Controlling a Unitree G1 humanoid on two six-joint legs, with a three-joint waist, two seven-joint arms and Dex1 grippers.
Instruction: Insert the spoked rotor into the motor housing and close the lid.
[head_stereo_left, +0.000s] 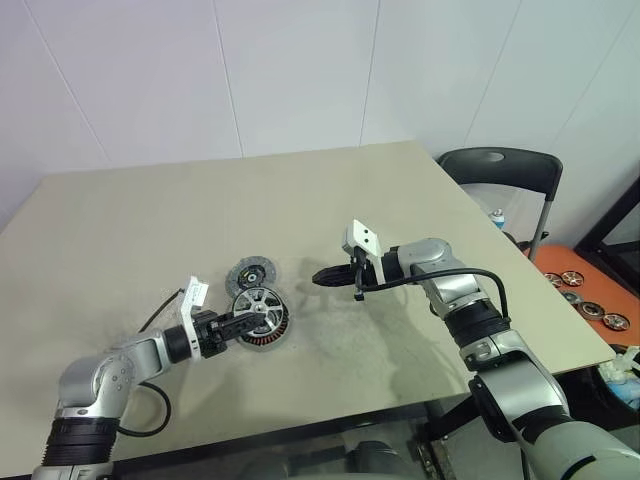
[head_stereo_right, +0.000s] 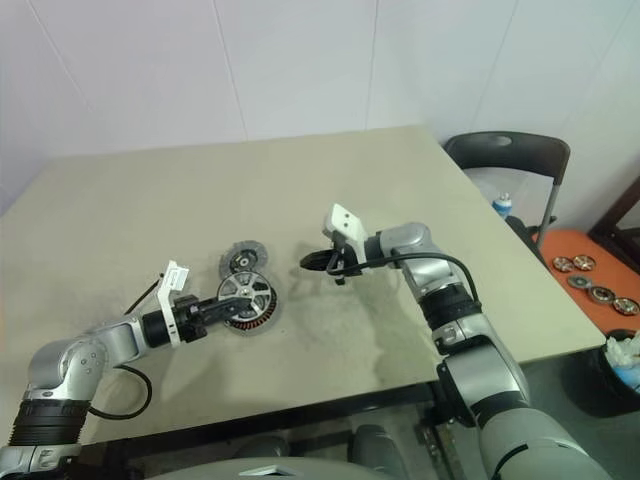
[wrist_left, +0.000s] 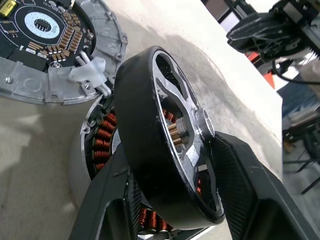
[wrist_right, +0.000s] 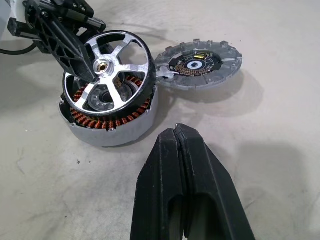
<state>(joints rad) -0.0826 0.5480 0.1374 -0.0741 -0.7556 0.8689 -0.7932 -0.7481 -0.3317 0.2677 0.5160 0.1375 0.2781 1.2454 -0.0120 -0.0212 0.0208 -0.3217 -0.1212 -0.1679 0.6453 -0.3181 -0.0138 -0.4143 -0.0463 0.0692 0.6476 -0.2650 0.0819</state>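
Note:
The spoked rotor (wrist_right: 111, 64), a dark ring with silver spokes, sits tilted in the mouth of the motor housing (wrist_right: 111, 131), whose copper windings show beneath it. My left gripper (wrist_left: 170, 150) is opening around the spoked rotor, one finger on each face. The lid (wrist_right: 200, 65) lies flat and open beside the housing, joined at its edge, inner face with a circuit board up. My right gripper (head_stereo_left: 322, 277) is shut and empty, hovering above the table a short way to the right of the housing.
A black chair (head_stereo_left: 500, 175) stands past the table's right corner. An orange surface (head_stereo_left: 585, 290) with several small discs lies beyond the right edge. The table's front edge (head_stereo_left: 400, 400) runs well below the housing.

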